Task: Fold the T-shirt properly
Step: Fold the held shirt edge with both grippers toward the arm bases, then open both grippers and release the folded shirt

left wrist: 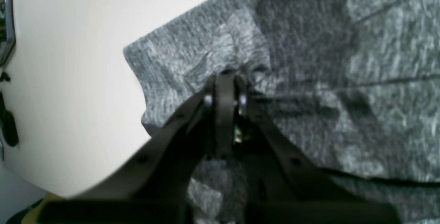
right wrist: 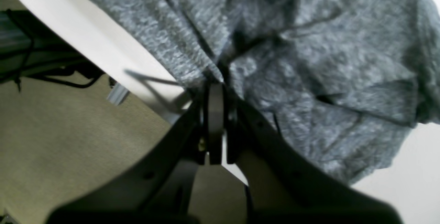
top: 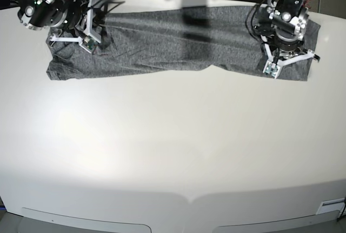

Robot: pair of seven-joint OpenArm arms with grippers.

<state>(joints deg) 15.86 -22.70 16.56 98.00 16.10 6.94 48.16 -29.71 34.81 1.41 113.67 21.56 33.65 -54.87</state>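
While the T-shirt (top: 178,46) lies in a long grey band at twelve o'clock on the white desk (top: 173,152), both arms' fingers (left wrist: 225,79) are clamped on its opposite ends, so uneven pulling could slip or skew the thin knit.

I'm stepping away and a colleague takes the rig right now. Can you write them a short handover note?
Left gripper: shut on the T-shirt, pinching fabric near one end.
Right gripper: shut on the T-shirt at the other end, close to the table edge.
T-shirt: lies as a long, already narrowed band along the table's far side, stretched between the two arms.
Done: it looks folded lengthwise.
Left: probably the crosswise folds into a compact stack, then smoothing the wrinkles near the right gripper.
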